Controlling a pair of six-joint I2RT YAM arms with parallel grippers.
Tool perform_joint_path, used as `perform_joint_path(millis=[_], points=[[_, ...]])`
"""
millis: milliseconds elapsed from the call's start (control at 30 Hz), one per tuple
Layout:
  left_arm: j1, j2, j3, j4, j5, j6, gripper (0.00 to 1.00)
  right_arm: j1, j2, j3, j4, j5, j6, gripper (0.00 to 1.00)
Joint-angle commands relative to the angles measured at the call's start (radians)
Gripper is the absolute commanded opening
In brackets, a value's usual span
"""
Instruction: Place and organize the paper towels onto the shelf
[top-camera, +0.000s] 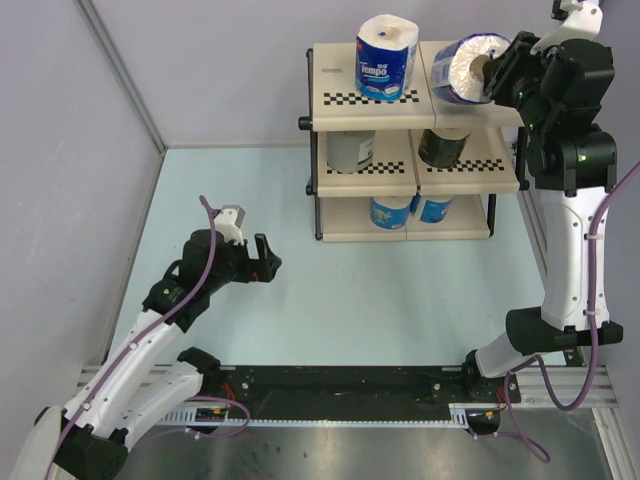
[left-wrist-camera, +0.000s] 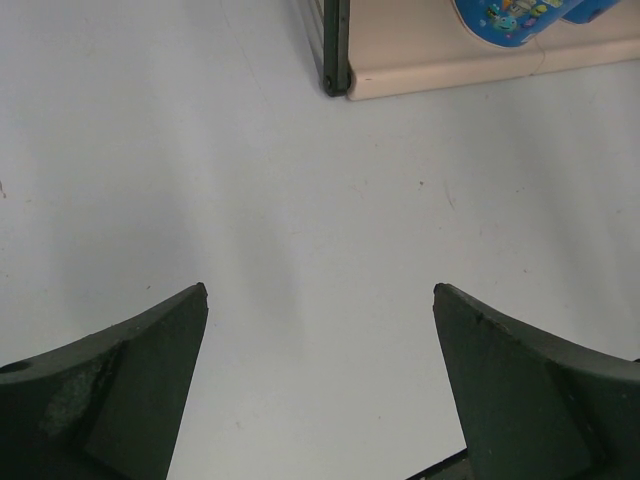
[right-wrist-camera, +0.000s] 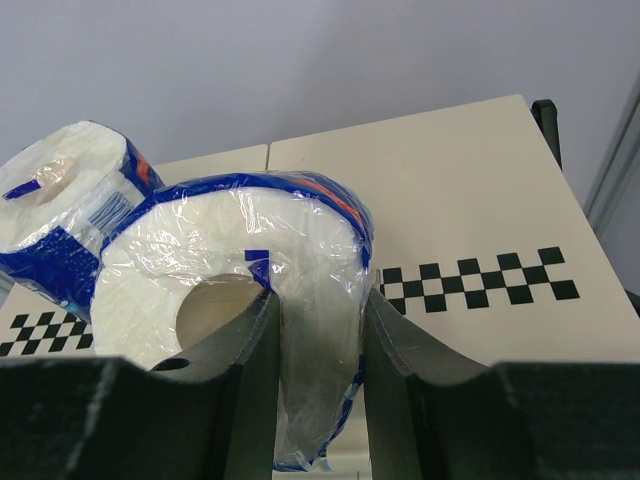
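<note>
Beige checkered shelf (right-wrist-camera: 470, 190) top: right claw (right-wrist-camera: 320, 312) pinches crinkly blue-wrapped white roll (right-wrist-camera: 250, 230).

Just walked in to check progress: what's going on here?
The right gripper pinches the wall of a white paper towel roll in a blue wrapper, one finger in its core, holding it on its side at the top right of the beige three-tier shelf. Another blue-wrapped roll stands upright top left. A grey roll and a dark roll sit on the middle tier, two more blue-wrapped rolls on the bottom. The left gripper hangs open and empty above the pale table.
</note>
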Motion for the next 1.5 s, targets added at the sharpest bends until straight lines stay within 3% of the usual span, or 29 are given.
perform_joint_path(millis=[0, 233, 533, 1067, 1467], points=[[-0.006, -0.022, 0.043, -0.005, 0.009, -0.021, 1.0, -0.01, -0.022, 0.018, 0.056, -0.021, -0.003, 0.24], [-0.008, -0.028, 0.051, -0.006, 0.018, -0.024, 1.0, -0.011, -0.017, -0.013, 0.066, -0.03, -0.002, 0.47], [-0.008, -0.031, 0.08, -0.005, 0.02, -0.027, 1.0, -0.013, 0.015, -0.006, 0.123, -0.046, 0.006, 0.63], [-0.008, -0.068, 0.108, -0.012, -0.005, -0.038, 1.0, -0.024, 0.079, 0.004, 0.203, -0.096, 0.003, 0.68], [-0.006, -0.1, 0.198, -0.003, -0.02, -0.055, 1.0, -0.054, 0.058, 0.007, 0.335, -0.208, -0.003, 0.82]])
